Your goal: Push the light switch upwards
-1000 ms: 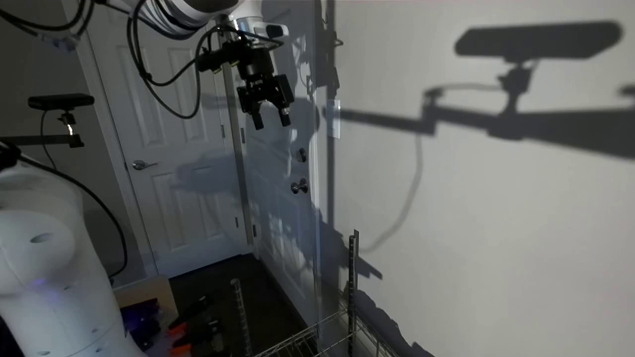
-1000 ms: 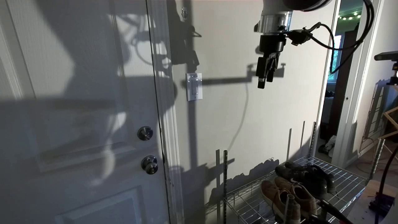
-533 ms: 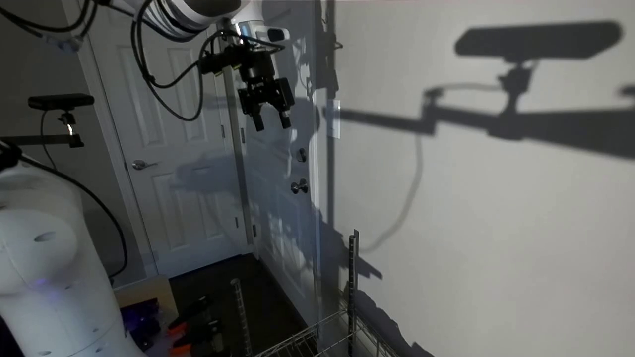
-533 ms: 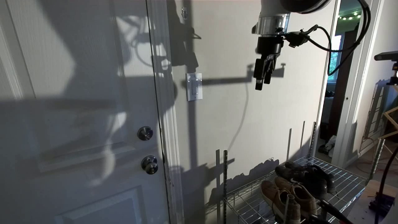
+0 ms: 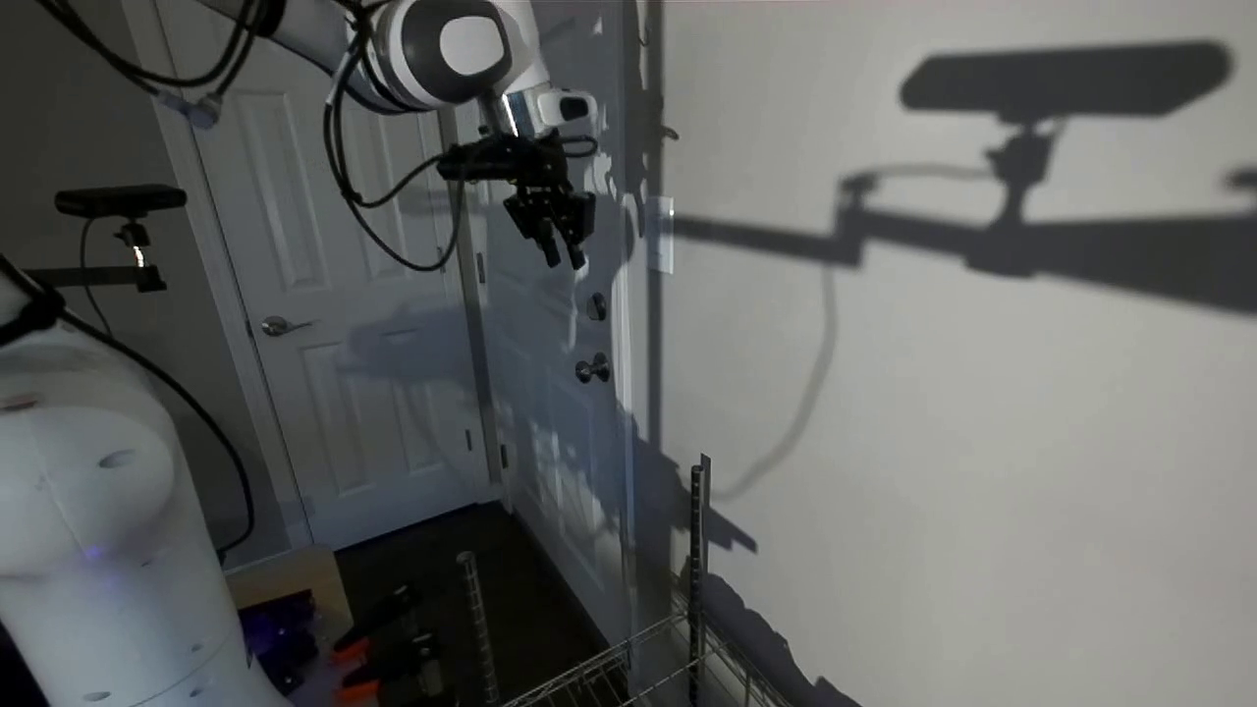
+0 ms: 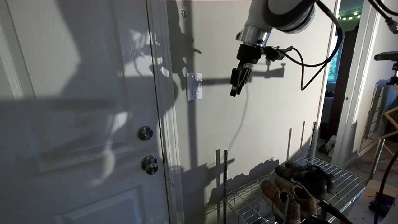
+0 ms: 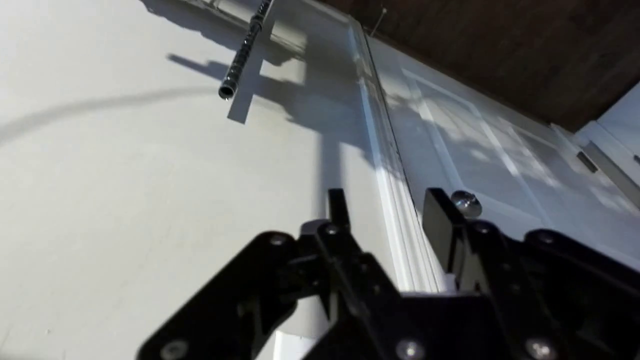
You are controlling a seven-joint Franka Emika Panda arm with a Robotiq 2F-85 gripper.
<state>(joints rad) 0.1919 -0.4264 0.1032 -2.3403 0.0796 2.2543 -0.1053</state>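
The light switch (image 6: 195,87) is a white rocker on a white wall plate beside the door frame. In an exterior view the same light switch (image 5: 661,236) appears nearly edge-on. My black gripper (image 6: 235,92) hangs tilted, tips down, apart from the wall plate and left of it in that view. From the opposite angle, the gripper (image 5: 566,261) shows its two fingers fairly near each other. In the wrist view the gripper (image 7: 384,202) has a partial gap between its pads, with nothing held. A white edge, probably the switch plate (image 7: 295,346), peeks out beneath the left finger linkage.
A white door (image 6: 93,140) with a deadbolt (image 6: 145,133) and a knob (image 6: 150,165) stands beside the switch. Below is a wire rack (image 6: 245,202) carrying brown shoes (image 6: 284,196) and black shoes (image 6: 307,179). A rack post (image 6: 225,174) rises near the wall. Cables (image 6: 311,65) loop off the arm.
The arm has moved toward the switch and somewhat lower, and the gripper has tilted. Its fingers have come closer together. The switch looks the same.
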